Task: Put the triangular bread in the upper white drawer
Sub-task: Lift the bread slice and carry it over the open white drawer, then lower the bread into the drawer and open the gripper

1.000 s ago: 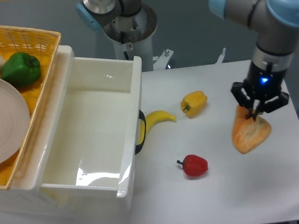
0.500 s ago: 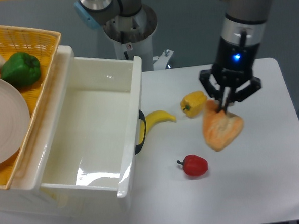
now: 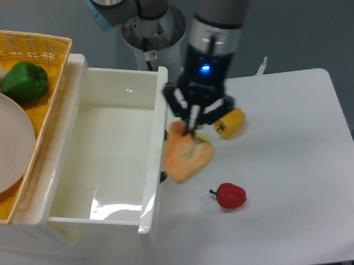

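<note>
One gripper (image 3: pixel 193 131) clamping triangular bread (image 3: pixel 186 157), banana hidden; drawer (image 3: pixel 155 147) handle mostly covered

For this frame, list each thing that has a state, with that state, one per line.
gripper: shut on the triangular bread
triangular bread: held in the air, by the drawer's front wall
upper white drawer: pulled open, nothing in it
yellow pepper: lying on the table
red pepper: lying on the table

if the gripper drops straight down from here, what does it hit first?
Probably the drawer's front wall or handle: the bread held in the gripper overlaps that edge. Depth is unclear; it may land on the table instead.
</note>
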Available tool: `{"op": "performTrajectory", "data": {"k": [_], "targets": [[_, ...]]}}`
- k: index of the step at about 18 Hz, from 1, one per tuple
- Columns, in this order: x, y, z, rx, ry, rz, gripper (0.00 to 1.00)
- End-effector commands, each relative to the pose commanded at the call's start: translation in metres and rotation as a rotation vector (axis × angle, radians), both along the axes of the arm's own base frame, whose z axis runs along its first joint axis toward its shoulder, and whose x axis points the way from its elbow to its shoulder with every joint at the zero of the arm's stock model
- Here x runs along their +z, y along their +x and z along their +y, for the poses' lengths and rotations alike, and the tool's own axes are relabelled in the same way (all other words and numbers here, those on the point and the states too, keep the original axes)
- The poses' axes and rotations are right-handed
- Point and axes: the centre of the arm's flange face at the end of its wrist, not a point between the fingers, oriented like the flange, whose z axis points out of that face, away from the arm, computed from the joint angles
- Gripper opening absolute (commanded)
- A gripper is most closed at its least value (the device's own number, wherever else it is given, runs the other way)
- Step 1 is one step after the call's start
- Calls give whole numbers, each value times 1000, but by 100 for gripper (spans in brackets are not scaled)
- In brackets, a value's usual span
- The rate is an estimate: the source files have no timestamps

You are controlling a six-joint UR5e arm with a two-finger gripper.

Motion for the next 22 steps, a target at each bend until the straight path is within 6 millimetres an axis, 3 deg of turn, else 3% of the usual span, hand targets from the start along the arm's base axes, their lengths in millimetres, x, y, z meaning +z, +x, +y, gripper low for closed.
{"op": "performTrajectory", "data": {"k": [9, 14, 17, 19, 20, 22], "targets": [[-34, 52, 32, -107, -81, -1, 0], [-54, 63, 42, -132, -132, 5, 0], [-62, 70, 44, -156, -158, 26, 5], [-67, 71, 46, -172, -170, 32, 13], [-67, 72, 47, -182, -170, 34, 27], [-70, 72, 46, -194, -178, 41, 40]]}}
